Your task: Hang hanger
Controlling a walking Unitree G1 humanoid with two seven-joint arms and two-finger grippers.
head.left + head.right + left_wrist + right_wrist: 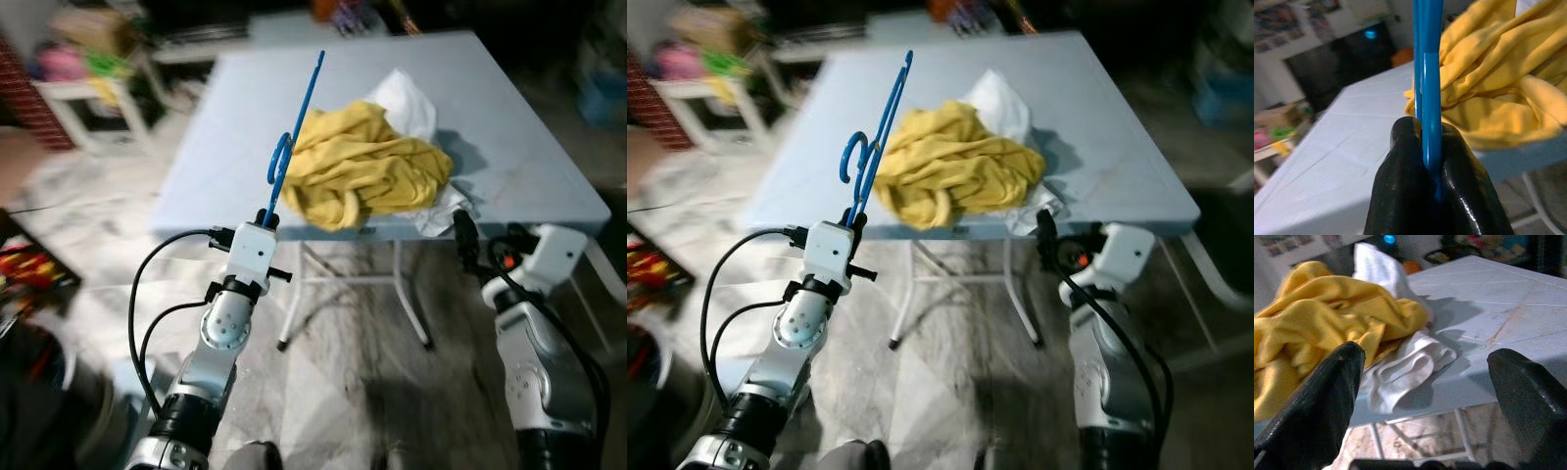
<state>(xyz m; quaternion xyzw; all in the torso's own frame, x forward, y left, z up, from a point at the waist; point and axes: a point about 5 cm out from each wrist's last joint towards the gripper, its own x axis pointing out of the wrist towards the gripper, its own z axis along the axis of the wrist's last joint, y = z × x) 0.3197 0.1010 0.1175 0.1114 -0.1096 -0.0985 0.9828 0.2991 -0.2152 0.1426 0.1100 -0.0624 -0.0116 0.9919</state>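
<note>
Jaws first: left gripper [269, 217] is clamping the blue hanger [294, 137] at its lower end, right gripper [460, 235] is sitting wide apart with nothing between the fingers.

Left eye view: hanger is sticking up and away from the left gripper, long axis running from the jaws forward over the light blue table [529, 137], leaning slightly toward the robot's right, hook curling out partway up on the left side. Yellow cloth [367, 166] is lying bunched on the table just right of the hanger, with white cloth [407, 98] poking out behind and under it. Right gripper is hovering near the table's front edge, beside the cloths.

Right eye view: same layout, left gripper [854, 220] is gripping the hanger [877, 127] below the table edge line, right gripper [1046, 235] idling low.

Left wrist view: two black fingers [1400, 196] are pinching the blue bar [1427, 88] tight, yellow cloth [1498, 88] behind it.

Right wrist view: fingers [1317, 411] are standing spread, facing the cloths on the table edge.

Judgement: left arm is the carrying arm; no rail or rod is showing, so the hanging spot cannot be placed, and the hook is needing to be turned toward it.
</note>
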